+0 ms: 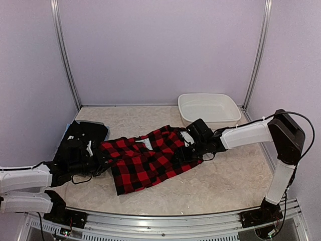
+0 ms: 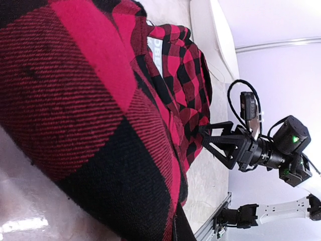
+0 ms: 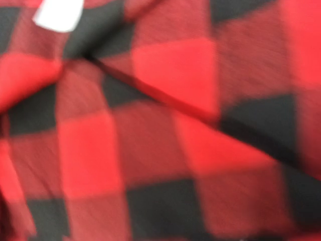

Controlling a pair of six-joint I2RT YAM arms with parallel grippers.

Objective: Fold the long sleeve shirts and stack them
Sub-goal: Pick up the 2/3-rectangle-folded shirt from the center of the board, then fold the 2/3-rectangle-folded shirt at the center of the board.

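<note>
A red-and-black checked flannel shirt lies crumpled across the middle of the table. My left gripper is at its left edge. In the left wrist view the checked flannel shirt fills the left and middle of the frame and hides the fingers, so the gripper is shut on the cloth. My right gripper is at the shirt's right edge. In the left wrist view the right gripper has its fingers spread, with the tips against the cloth. The right wrist view is only blurred checked cloth. A black shirt lies folded at the far left on a light blue one.
A white rectangular plastic basin stands at the back right, just behind the right arm. Purple walls close in the table on three sides. Bare table shows in front of the shirt and to its right.
</note>
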